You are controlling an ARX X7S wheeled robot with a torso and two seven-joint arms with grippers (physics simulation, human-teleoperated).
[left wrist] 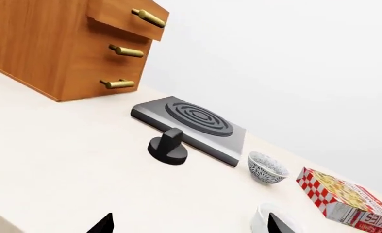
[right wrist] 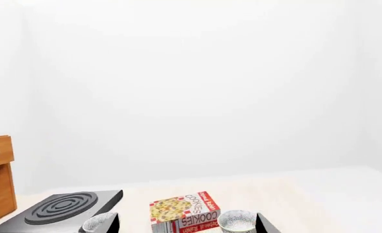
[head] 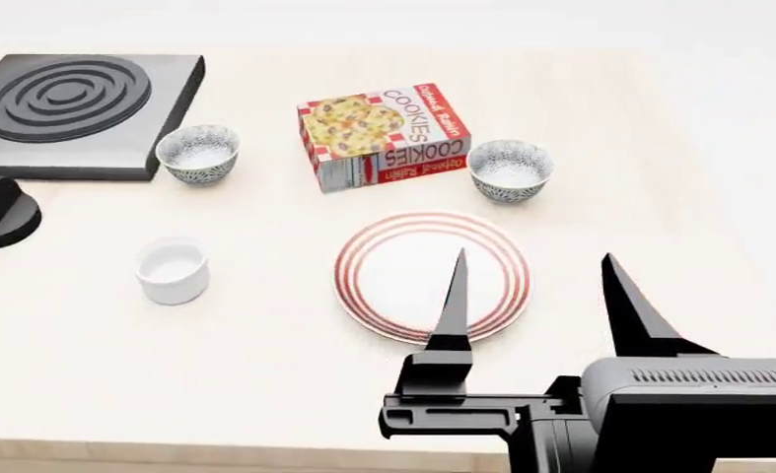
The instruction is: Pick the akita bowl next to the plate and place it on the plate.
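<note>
Risk of picking the wrong bowl

The right gripper (head: 532, 296) hovers open and empty short of the plate (head: 431, 277). The akita bowl (head: 509, 169) stands just beyond the plate, beside the cookie box (head: 383, 135). Its twin bowl (head: 198, 154) by the hotplate (head: 79, 110) could mislead. The left gripper is open and empty too.
</note>
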